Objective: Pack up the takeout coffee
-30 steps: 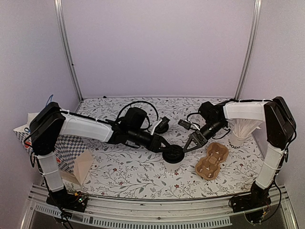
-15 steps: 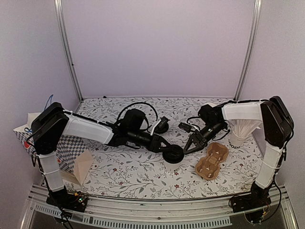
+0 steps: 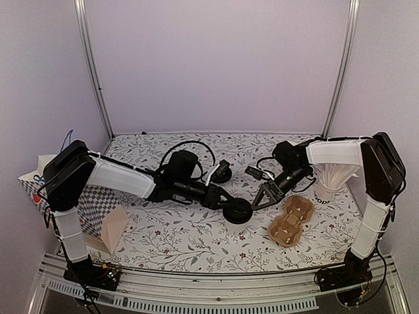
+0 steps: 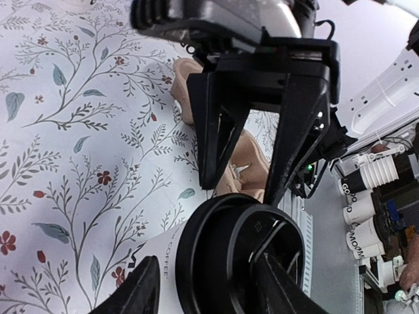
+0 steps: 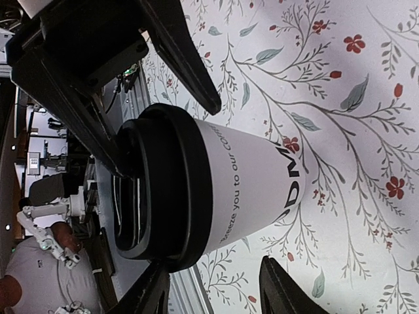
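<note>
The takeout coffee [image 3: 237, 210], a white paper cup with dark lettering and a black lid, stands upright on the floral table. In the left wrist view its lid [image 4: 242, 252] sits between my left gripper's [image 4: 209, 258] fingers. The left finger is a little off the rim and the right finger overlaps it, so the jaws are open around the lid. From the other side my right gripper [image 5: 216, 261] is open, its fingers spread just short of the cup [image 5: 249, 176] and not touching it. In the top view my left gripper [image 3: 229, 204] and my right gripper [image 3: 260, 199] flank the cup.
A brown pulp cup carrier [image 3: 291, 220] lies just right of the cup, also seen as a tan shape in the left wrist view [image 4: 245, 170]. A white cup of long white sticks [image 3: 327, 183] stands at the far right. A tan paper bag [image 3: 114, 226] and a checkered bag [image 3: 33, 186] are at the left.
My right gripper has kept its jaws open. The left gripper's jaws have widened slightly around the lid. The cup has not moved.
</note>
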Robot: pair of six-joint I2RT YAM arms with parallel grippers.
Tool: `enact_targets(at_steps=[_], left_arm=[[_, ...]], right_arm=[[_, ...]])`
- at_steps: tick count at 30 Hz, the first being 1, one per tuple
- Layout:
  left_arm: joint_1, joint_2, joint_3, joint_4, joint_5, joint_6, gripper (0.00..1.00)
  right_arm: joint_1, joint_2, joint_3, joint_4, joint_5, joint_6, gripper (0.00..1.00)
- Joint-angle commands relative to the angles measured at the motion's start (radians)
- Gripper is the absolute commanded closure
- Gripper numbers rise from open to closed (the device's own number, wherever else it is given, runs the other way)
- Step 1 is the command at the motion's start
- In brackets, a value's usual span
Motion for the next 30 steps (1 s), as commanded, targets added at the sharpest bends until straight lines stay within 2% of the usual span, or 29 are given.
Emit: enact_targets(at_steps=[1,5,11,17,21,26,30], left_arm=[[-0.008,-0.028,0.002,-0.189,-0.070,0.062,0.45],[-0.006,-0.047,0.093,-0.208,-0.062,0.071,0.39],[-0.007,-0.065,0.161,-0.283,-0.088,0.088,0.37],[-0.028,-0.174,0.069,-0.340,-0.210,0.098,0.36],[-0.095,-0.241,-0.001,-0.400,-0.310,0.104,0.33],[-0.155,-0.265,-0.031,-0.414,-0.413,0.005,0.31],[-0.156,-0.245,-0.057,-0.381,-0.458,-0.156,0.32]], right_arm=[[0.000,-0.087,0.009,0.026,0.081,-0.091,0.50],[0.000,-0.125,-0.010,0.021,0.061,-0.113,0.45],[0.000,-0.132,-0.008,0.010,0.078,-0.128,0.43],[0.000,-0.179,0.029,-0.003,0.154,-0.163,0.42],[0.003,-0.162,0.100,-0.035,0.156,-0.215,0.36],[0.035,-0.094,0.168,-0.047,0.147,-0.269,0.32],[0.084,-0.041,0.192,-0.051,0.128,-0.284,0.31]])
